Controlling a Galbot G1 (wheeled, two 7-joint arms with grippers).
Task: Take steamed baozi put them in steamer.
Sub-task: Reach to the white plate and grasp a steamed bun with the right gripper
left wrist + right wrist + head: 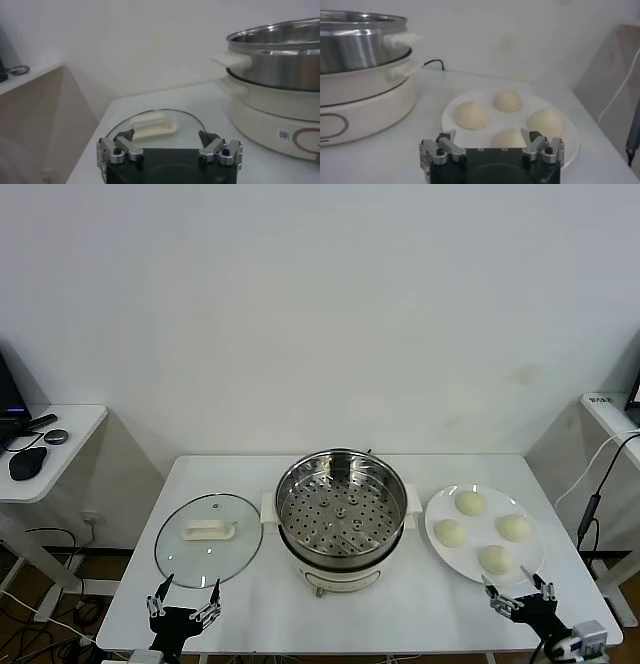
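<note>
Several cream-white baozi (471, 504) lie on a white plate (436, 518) at the table's right; they also show in the right wrist view (473, 114). The steel steamer (340, 502) with its perforated tray stands empty at the table's middle on a cream base. It also shows in the left wrist view (280, 55) and the right wrist view (355, 45). My right gripper (521, 596) is open and empty at the front edge, just in front of the plate (491, 138). My left gripper (184, 598) is open and empty at the front left, in front of the glass lid (167, 137).
A round glass lid (208, 538) with a white handle lies left of the steamer. A side desk (60, 446) with dark items stands far left. A cable (598, 484) hangs at the right, beyond the table edge.
</note>
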